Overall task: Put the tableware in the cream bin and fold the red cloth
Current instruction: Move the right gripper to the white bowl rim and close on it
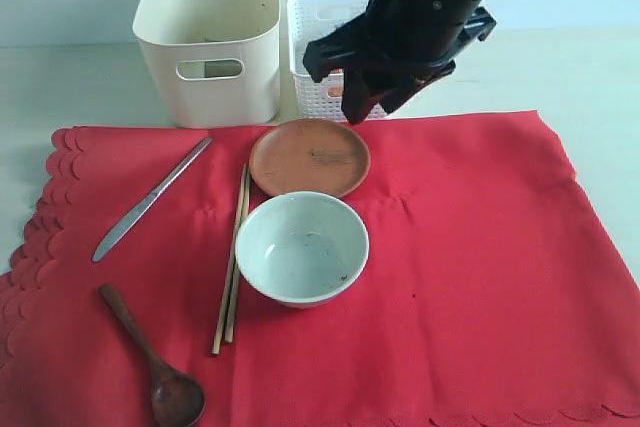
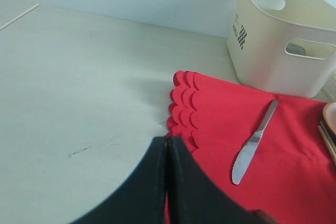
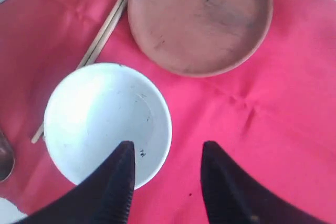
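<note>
— Red cloth (image 1: 480,277) first: where is it, and how do your arms stand?

— It lies spread flat on the table (image 1: 590,77) with the tableware on it. My right gripper (image 3: 168,150) hangs fingers-down above the cloth's edge nearest the bins, just past the brown plate (image 1: 310,157). Its jaws stand partly apart with nothing between them, and its camera looks down on the white bowl (image 1: 302,247) mid-cloth. My left gripper (image 2: 167,148) is pressed closed and empty, over bare table beside the cloth's scalloped edge.

— What can't you make out?

— The left gripper is outside the exterior view. My right arm covers part of the white lattice basket (image 1: 310,37). Something orange shows through its wall, and I cannot tell what it is.

— Containers?

— The cream bin (image 1: 210,87) stands on bare table at the cloth's edge, next to the basket. A grey shape shows through its handle cut-out, but I can't identify it. The bowl holds a few dark specks. The knife (image 1: 150,199) lies toward the scalloped edge, the chopsticks (image 1: 232,257) just beside the bowl, and the wooden spoon (image 1: 150,357) near the scalloped corner.
</note>
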### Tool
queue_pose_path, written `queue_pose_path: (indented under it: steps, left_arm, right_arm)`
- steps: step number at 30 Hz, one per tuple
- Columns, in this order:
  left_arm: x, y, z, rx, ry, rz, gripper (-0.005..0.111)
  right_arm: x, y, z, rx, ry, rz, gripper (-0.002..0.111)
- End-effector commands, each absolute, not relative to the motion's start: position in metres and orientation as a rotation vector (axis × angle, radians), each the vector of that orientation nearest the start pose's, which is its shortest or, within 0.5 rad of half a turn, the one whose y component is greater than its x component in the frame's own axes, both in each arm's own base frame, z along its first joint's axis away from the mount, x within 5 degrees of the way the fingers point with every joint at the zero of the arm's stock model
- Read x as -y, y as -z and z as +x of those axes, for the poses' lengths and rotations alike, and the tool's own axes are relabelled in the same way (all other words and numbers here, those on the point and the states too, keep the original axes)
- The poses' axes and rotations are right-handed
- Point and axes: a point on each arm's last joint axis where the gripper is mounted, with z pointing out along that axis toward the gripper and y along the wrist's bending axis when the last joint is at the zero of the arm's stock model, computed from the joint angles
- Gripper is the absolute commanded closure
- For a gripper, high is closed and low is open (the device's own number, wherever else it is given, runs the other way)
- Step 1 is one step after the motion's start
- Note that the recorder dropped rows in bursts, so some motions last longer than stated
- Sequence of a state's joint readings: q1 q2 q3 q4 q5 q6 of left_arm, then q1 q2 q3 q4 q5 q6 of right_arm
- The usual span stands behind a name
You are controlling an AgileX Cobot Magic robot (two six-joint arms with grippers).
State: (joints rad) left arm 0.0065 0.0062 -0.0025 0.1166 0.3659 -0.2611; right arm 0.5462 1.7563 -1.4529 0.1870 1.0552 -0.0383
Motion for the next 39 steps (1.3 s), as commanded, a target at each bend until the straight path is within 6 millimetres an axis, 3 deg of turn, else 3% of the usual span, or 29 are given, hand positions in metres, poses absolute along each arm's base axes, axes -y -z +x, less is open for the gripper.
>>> queue_pose_path:
  steps: [1, 11, 16, 24, 30, 33, 39]
  left_arm:
    - [-0.004, -0.181, 0.053, -1.835, 0.062, -0.162, 0.107]
    - [-0.004, -0.181, 0.053, -1.835, 0.062, -0.162, 0.107]
    - [-0.004, -0.181, 0.053, -1.835, 0.062, -0.162, 0.107]
    - [-0.004, -0.181, 0.053, -1.835, 0.062, -0.162, 0.107]
    - [-0.004, -0.181, 0.053, -1.835, 0.062, -0.162, 0.107]
    - [-0.004, -0.181, 0.053, -1.835, 0.062, -0.162, 0.107]
    - [-0.004, -0.181, 0.053, -1.835, 0.062, -0.162, 0.107]
  right_arm:
    - [-0.199, -0.258, 0.294, -2.812, -0.403, -0.724, 0.068]
    - [-0.198, -0.220, 0.284, -2.845, -0.477, -0.660, 0.068]
    - [-0.202, -0.201, 0.290, -2.874, -0.470, -0.659, 0.068]
    - [-0.207, -0.155, 0.300, -2.964, -0.426, -0.645, 0.068]
    - [-0.208, -0.137, 0.300, -3.014, -0.412, -0.642, 0.068]
    - [-0.208, -0.133, 0.301, -3.025, -0.408, -0.643, 0.073]
    - [-0.210, -0.133, 0.300, -3.036, -0.452, -0.601, 0.104]
